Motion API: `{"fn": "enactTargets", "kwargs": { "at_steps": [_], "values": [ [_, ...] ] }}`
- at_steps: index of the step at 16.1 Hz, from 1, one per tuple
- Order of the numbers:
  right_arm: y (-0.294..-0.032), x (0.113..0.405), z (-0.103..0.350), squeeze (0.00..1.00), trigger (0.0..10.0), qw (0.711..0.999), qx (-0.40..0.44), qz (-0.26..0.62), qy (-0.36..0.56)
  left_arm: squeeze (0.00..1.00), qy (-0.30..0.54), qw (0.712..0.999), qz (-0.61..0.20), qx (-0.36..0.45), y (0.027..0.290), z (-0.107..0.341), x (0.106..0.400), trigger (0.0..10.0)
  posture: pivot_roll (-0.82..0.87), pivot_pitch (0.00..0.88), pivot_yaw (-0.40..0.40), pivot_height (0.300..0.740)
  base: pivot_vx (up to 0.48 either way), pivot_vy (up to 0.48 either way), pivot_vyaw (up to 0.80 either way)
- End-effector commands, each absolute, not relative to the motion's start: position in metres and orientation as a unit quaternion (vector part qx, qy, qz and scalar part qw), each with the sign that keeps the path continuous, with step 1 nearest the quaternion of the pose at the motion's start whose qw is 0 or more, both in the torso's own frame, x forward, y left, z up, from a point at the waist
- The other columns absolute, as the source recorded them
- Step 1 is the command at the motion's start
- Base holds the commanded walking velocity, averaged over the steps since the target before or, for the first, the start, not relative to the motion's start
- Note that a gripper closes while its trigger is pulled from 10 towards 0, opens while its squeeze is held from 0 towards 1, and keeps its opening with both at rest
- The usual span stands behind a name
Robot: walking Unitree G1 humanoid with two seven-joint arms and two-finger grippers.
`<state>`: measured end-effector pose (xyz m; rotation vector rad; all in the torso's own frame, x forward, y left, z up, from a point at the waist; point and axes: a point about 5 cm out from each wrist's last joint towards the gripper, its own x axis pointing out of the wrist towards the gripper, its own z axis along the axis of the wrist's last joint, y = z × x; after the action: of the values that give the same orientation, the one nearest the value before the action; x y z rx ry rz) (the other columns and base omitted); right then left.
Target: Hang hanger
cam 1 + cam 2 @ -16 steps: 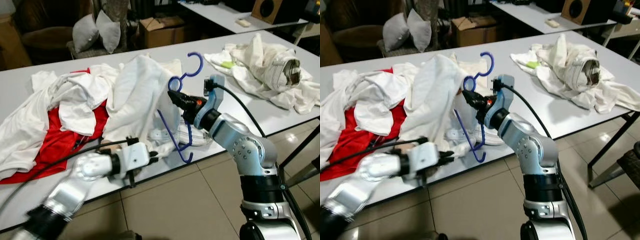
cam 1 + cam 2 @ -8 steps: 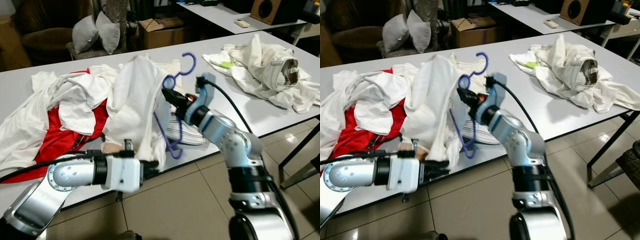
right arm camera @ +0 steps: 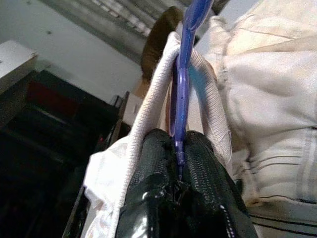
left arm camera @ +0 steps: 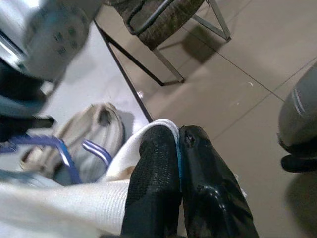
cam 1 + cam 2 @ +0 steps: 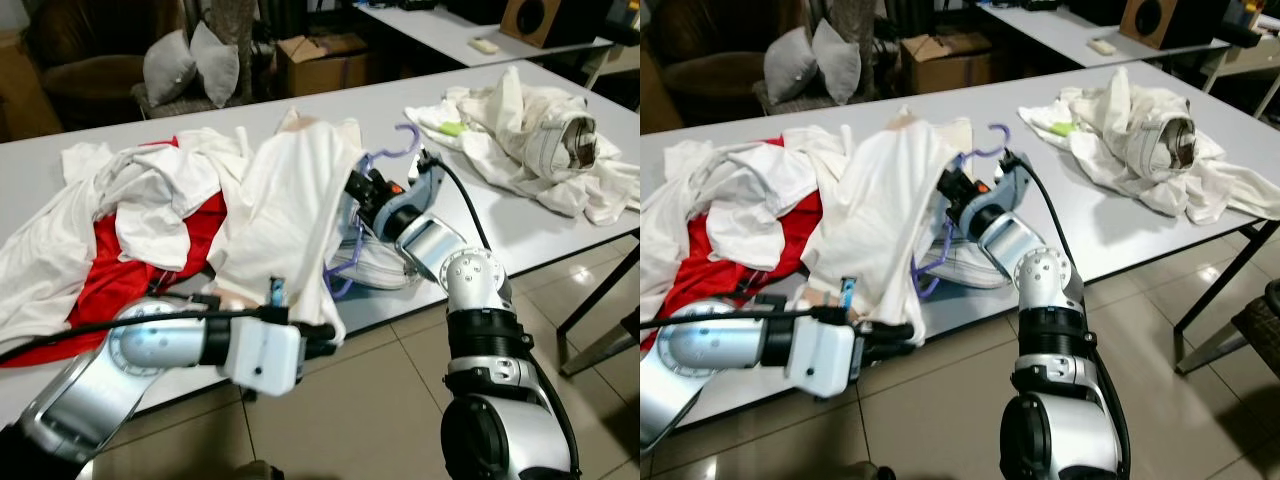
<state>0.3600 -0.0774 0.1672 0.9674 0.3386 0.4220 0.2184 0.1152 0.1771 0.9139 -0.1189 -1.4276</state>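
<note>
Our right fingers (image 3: 178,163) pinch the thin purple-blue plastic hanger (image 5: 385,155), its hook rising just beyond them outside the white shirt (image 5: 290,200). Our left fingers (image 4: 153,168) clamp that shirt's hem over the counter (image 5: 520,225) edge. We read no writing.

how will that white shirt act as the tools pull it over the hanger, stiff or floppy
Probably floppy: the white shirt sags in soft folds between the right tool and the left tool. It seems light, since a pinch at its hem holds it in the left wrist view. It may snag, because its ribbed collar is wrapped around the purple hanger.
</note>
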Motion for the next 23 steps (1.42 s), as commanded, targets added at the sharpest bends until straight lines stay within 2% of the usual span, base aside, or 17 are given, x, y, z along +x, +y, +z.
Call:
{"fn": "enactTargets", "kwargs": {
  "at_steps": [1, 5, 8, 11, 12, 15, 17, 21, 23],
  "values": [
    [-0.075, 0.364, 0.176, 0.0, 10.0, 0.853, 0.46, 0.196, 0.148, 0.0, -0.065, 0.645, -0.642, 0.41, 0.11, 0.181, 0.215, 0.0, 0.03, 0.0, 0.019, 0.74, 0.0, 0.0, 0.0],
    [-0.064, 0.369, 0.171, 0.0, 10.0, 0.852, 0.463, 0.18, 0.164, 0.0, -0.119, 0.64, -0.641, 0.406, 0.096, 0.199, 0.222, 0.0, 0.03, 0.0, 0.014, 0.74, 0.0, 0.0, 0.0],
    [-0.049, 0.366, 0.171, 0.0, 10.0, 0.855, 0.446, 0.203, 0.172, 0.0, -0.182, 0.656, -0.617, 0.394, 0.086, 0.225, 0.231, 0.0, 0.03, 0.0, 0.012, 0.74, 0.0, 0.0, 0.0],
    [-0.035, 0.358, 0.171, 0.0, 10.0, 0.853, 0.422, 0.244, 0.186, 0.0, -0.193, 0.662, -0.596, 0.411, 0.087, 0.234, 0.242, 0.0, 0.03, 0.0, 0.009, 0.74, 0.0, 0.0, 0.0],
    [-0.026, 0.35, 0.173, 0.0, 10.0, 0.86, 0.38, 0.285, 0.186, 0.0, -0.189, 0.668, -0.583, 0.423, 0.091, 0.236, 0.249, 0.0, 0.03, 0.0, 0.011, 0.74, 0.0, 0.0, 0.0],
    [-0.024, 0.348, 0.179, 0.0, 10.0, 0.855, 0.383, 0.302, 0.176, 0.0, -0.189, 0.667, -0.582, 0.425, 0.089, 0.236, 0.252, 0.0, 0.02, 0.0, 0.016, 0.74, 0.0, 0.0, 0.0],
    [-0.023, 0.353, 0.18, 0.0, 10.0, 0.878, 0.352, 0.279, 0.166, 0.0, -0.195, 0.663, -0.592, 0.415, 0.077, 0.235, 0.251, 0.0, 0.02, 0.0, 0.019, 0.74, 0.0, 0.0, 0.0],
    [-0.024, 0.36, 0.197, 0.0, 10.0, 0.835, 0.452, 0.273, 0.153, 0.0, -0.126, 0.649, -0.614, 0.43, 0.07, 0.205, 0.253, 0.0, 0.02, 0.0, 0.026, 0.74, 0.0, 0.0, 0.0],
    [-0.026, 0.366, 0.209, 0.0, 10.0, 0.798, 0.515, 0.278, 0.144, 0.0, -0.103, 0.652, -0.612, 0.436, 0.068, 0.191, 0.254, 0.0, 0.02, 0.0, 0.026, 0.74, 0.0, 0.0, 0.0]
  ]
}}
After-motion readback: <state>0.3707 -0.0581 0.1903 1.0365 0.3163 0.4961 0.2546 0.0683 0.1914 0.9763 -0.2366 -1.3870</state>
